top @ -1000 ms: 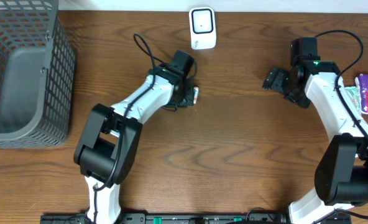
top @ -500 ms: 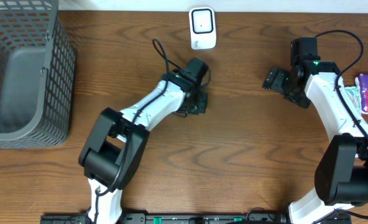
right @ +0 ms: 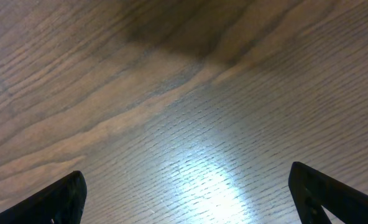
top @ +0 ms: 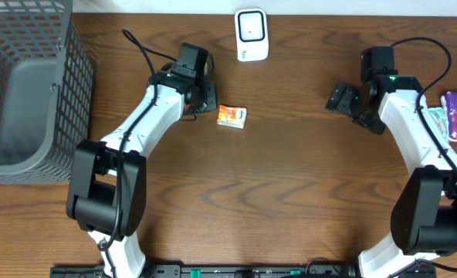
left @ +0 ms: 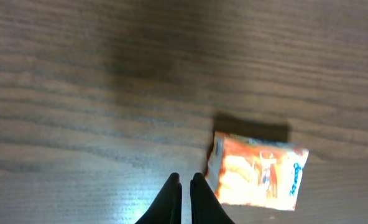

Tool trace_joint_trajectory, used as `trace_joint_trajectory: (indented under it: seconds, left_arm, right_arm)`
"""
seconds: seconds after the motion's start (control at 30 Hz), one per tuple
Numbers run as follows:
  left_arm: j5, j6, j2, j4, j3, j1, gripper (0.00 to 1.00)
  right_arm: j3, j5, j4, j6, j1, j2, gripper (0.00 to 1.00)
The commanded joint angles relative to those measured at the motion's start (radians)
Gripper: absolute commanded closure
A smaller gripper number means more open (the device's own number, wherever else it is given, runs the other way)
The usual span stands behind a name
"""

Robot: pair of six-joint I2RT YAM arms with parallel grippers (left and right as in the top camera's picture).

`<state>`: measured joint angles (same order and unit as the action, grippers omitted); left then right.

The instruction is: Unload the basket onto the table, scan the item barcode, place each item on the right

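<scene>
Overhead: one orange packet point(top: 231, 116); one scanner point(top: 252, 35)

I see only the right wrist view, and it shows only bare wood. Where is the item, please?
Observer: The orange packet lies flat on the table, to the left of the right claw and on the near side of the white scanner.
Operator: Does the left claw hold it?
Observer: No. The left claw is shut and empty; the packet lies beside its tips.
</scene>
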<state>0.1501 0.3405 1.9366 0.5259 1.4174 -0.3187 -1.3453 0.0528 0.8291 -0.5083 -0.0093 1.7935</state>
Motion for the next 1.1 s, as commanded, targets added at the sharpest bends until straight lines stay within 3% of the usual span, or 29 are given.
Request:
trace_joint_trajectory:
  seconds: [0.0,0.4,1.07]
  left_arm:
    - [-0.012,0.024,0.033,-0.021,-0.006,-0.005,0.92]
    - [-0.001,0.062,0.116,-0.037,-0.006,-0.022,0.92]
    - [0.053,0.084,0.154,-0.039,-0.006,-0.177,0.92]
  right_arm:
    - [-0.014,0.009,0.001,-0.011,-0.003,0.010,0.01]
    - [-0.014,0.009,0.001,-0.011,-0.003,0.010,0.01]
    - [-0.014,0.009,0.001,-0.011,-0.003,0.010,0.01]
